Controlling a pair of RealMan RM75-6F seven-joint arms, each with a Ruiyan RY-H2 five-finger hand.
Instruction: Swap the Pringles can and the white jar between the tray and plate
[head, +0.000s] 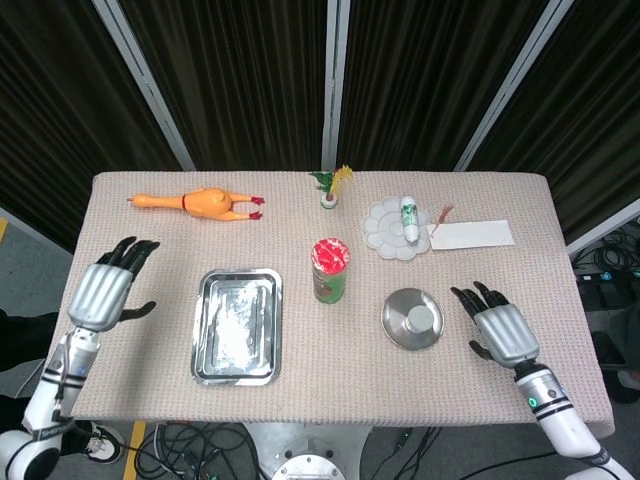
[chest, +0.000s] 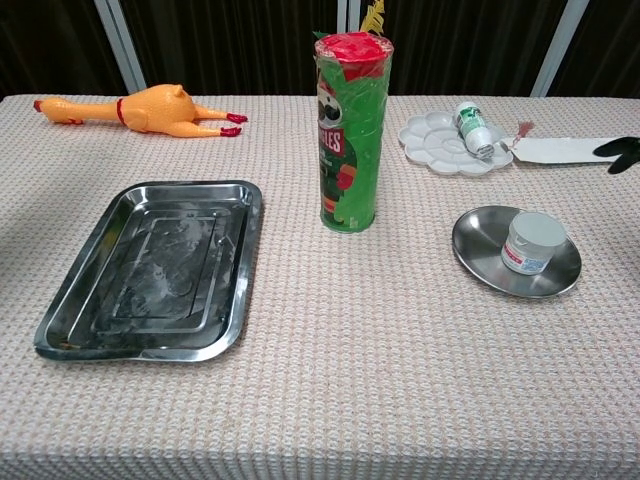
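Observation:
The green Pringles can (head: 329, 270) (chest: 350, 130) with a red lid stands upright on the cloth between the empty steel tray (head: 238, 325) (chest: 150, 265) and the round steel plate (head: 396, 329) (chest: 480, 255). The white jar (head: 422, 319) (chest: 531, 243) sits on the plate. My left hand (head: 103, 293) hovers open at the table's left edge, far from the can. My right hand (head: 500, 330) is open just right of the plate, apart from it; only its dark fingertips (chest: 620, 150) show in the chest view.
A rubber chicken (head: 200, 203) (chest: 150, 110) lies at the back left. A white paint palette (head: 393, 228) (chest: 440, 142) with a small bottle (head: 409, 218) (chest: 472, 128), a white card (head: 472, 234) and a small flower ornament (head: 331, 186) sit along the back.

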